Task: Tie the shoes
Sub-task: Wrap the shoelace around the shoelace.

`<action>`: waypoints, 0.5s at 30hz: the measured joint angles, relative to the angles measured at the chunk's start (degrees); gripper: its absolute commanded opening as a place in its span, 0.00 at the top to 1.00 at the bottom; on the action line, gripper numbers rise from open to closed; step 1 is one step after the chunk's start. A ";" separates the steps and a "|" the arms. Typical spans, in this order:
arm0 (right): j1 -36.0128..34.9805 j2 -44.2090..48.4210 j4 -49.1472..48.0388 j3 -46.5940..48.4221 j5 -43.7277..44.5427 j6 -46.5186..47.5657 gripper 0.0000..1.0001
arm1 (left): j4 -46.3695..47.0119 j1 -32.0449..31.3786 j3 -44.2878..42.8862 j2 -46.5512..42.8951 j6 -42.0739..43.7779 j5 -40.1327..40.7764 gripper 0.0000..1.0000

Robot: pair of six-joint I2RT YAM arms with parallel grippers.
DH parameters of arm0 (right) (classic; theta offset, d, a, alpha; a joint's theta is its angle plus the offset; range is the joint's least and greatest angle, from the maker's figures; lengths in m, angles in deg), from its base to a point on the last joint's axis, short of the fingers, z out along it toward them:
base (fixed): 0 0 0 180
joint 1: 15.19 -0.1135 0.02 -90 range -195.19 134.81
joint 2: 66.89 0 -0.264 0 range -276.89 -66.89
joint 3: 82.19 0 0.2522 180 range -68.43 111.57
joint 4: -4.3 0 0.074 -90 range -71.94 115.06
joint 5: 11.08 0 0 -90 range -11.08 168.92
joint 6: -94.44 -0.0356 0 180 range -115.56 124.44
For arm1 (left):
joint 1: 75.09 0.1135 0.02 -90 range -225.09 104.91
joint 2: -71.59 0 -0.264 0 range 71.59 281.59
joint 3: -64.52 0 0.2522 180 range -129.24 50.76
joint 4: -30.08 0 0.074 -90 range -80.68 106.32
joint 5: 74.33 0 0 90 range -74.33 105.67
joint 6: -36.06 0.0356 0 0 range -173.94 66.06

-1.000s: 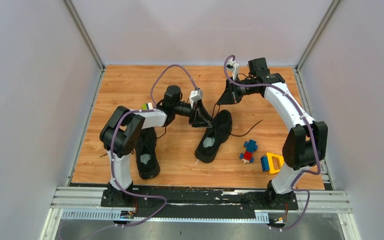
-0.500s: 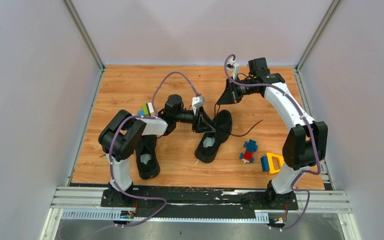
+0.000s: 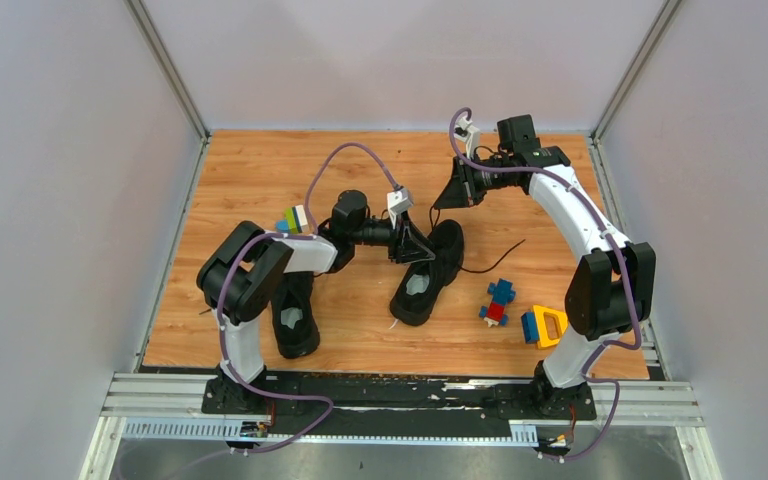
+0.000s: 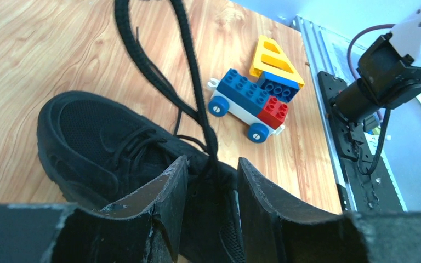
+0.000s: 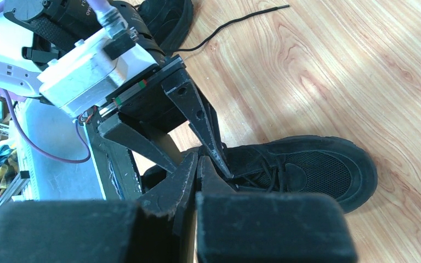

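Laces (image 4: 193, 66) cut off at frame top
Left gripper (image 4: 212, 165) spread astride them over shoe (image 4: 87, 137); right gripper (image 5: 198, 163) clamped shut, contents indiscernible

a few printed letters on the left arm's black motor housing, no numbers, nothing else legible on any surface

Lab cell: panel-walled robot table (image 3: 250, 170)

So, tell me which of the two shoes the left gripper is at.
The middle shoe, nearer the toy blocks: the left gripper stands open astride its laces. The other shoe lies farther left, apart from it.
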 measured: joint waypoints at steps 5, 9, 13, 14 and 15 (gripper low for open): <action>0.00 0.00 -0.02 0.00 0.02 -0.07 1.00 | -1.46 0.76 0.00 0.00 0.15 1.27 0.50; 0.00 0.00 -0.22 0.00 0.00 -0.24 1.00 | 0.37 1.03 0.00 0.00 -1.20 1.20 0.45; 0.00 -0.04 -0.26 0.00 0.00 -0.31 1.00 | 5.38 1.22 -0.11 0.11 -4.42 0.20 0.49; 0.00 -0.09 -0.28 0.00 -0.02 -0.31 1.00 | 6.54 1.25 -0.39 0.42 -5.22 -0.24 0.51; 0.00 -0.11 -0.28 0.00 0.00 -0.33 1.00 | 7.30 1.25 -0.87 0.81 -5.84 -0.57 0.52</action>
